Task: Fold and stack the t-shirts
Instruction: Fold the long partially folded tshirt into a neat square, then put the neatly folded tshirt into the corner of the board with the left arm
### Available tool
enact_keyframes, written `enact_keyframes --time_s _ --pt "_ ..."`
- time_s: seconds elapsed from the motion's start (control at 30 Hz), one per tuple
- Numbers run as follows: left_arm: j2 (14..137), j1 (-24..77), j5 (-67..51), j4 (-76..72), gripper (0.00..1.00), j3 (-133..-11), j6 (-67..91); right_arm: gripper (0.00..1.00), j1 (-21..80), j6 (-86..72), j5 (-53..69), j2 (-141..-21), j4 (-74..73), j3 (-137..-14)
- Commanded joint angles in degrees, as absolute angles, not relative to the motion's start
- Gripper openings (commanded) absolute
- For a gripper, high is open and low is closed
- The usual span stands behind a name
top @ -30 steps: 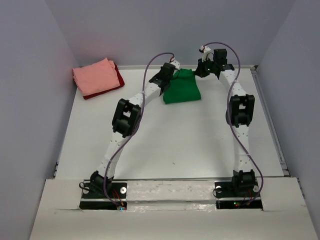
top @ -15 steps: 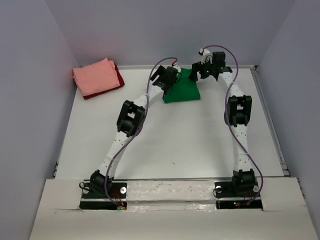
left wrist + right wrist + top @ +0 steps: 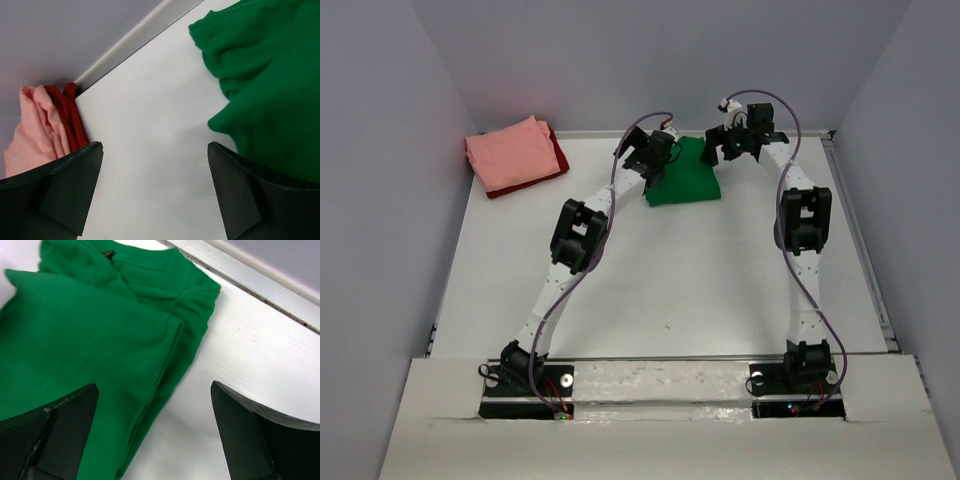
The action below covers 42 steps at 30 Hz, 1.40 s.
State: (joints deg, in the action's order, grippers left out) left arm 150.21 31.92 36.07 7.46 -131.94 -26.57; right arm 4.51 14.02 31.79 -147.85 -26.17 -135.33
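Note:
The green t-shirt (image 3: 685, 180) lies folded at the back middle of the table. My left gripper (image 3: 647, 166) hovers open at its left edge, and in the left wrist view only bare table lies between the jaws (image 3: 155, 150), with the green t-shirt (image 3: 270, 85) to their right. My right gripper (image 3: 720, 148) is open over the shirt's far right corner; the folded edge of the green t-shirt (image 3: 90, 325) runs under its jaws (image 3: 155, 387), untouched. At the back left the salmon pink t-shirt (image 3: 510, 152) lies folded on the dark red t-shirt (image 3: 560, 158).
A raised white rail (image 3: 250, 275) borders the table's far edge just behind the green shirt. Grey walls close in the back and both sides. The pink shirt (image 3: 30, 130) and the red one (image 3: 65, 112) sit against the back left corner.
Both grippers went from shut to open and let go of the green shirt's far corners. The shirt now lies flat and folded, and both grippers still hover at its far corners.

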Motion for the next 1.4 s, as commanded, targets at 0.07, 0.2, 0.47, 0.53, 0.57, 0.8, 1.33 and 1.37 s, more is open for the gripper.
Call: enact_keyframes --time_s 0.07,0.2,0.47,0.53,0.57,0.8,1.33,1.37 --pt "127.3 32.34 37.62 5.79 0.99 -126.39 -26.55 1.0 4.31 17.13 32.7 -131.41 -25.4 -128.6" --pt "118.58 32.52 32.03 8.16 0.99 -119.73 -24.88 1.0 4.83 19.41 34.35 -128.06 -30.48 -129.45" --pt "109.69 31.21 17.6 14.24 0.99 -103.03 -20.57 1.0 8.17 24.43 39.37 -129.9 -47.28 -132.1" --pt "107.5 30.94 12.94 13.19 0.99 -97.25 -19.78 1.0 8.17 24.17 41.47 -131.12 -48.68 -131.92" --pt "106.36 31.02 11.61 12.92 0.99 -95.82 -19.6 1.0 8.78 23.91 41.57 -131.74 -49.04 -132.27" --pt "105.03 31.11 8.7 13.53 0.99 -93.08 -20.48 1.0 9.84 23.64 39.03 -139.57 -51.86 -139.22" --pt "105.12 31.03 8.09 13.27 0.99 -92.19 -21.18 1.0 12.22 22.94 36.12 -143.53 -44.57 -141.95" --pt "105.64 31.03 7.91 13.45 0.99 -92.55 -21.09 1.0 12.22 23.03 36.04 -143.18 -43.52 -140.73"
